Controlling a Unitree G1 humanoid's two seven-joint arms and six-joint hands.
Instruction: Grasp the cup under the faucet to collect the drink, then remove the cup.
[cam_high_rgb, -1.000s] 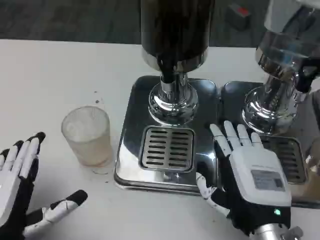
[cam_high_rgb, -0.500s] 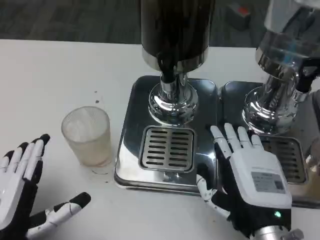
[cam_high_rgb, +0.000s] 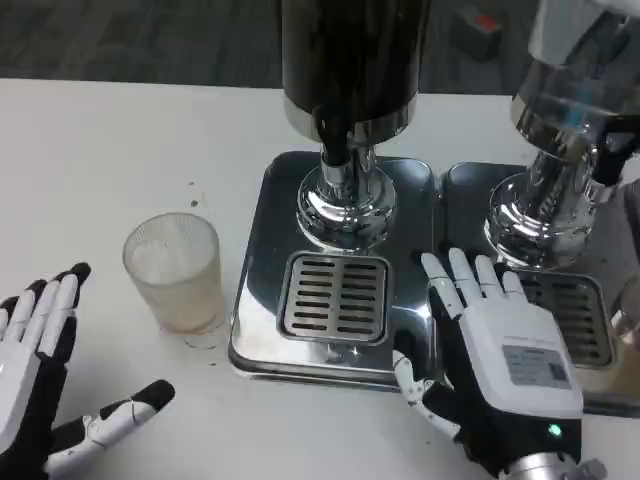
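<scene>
While the upright cup (cam_high_rgb: 174, 272) stands near the left hand (cam_high_rgb: 35, 375) at its one o'clock, that nearer hand (fingers spread) holds nothing.

The frosted translucent cup (cam_high_rgb: 174, 270) stands upright on the white table, just left of the dispenser's steel drip tray (cam_high_rgb: 262, 250), apart from it.
</scene>
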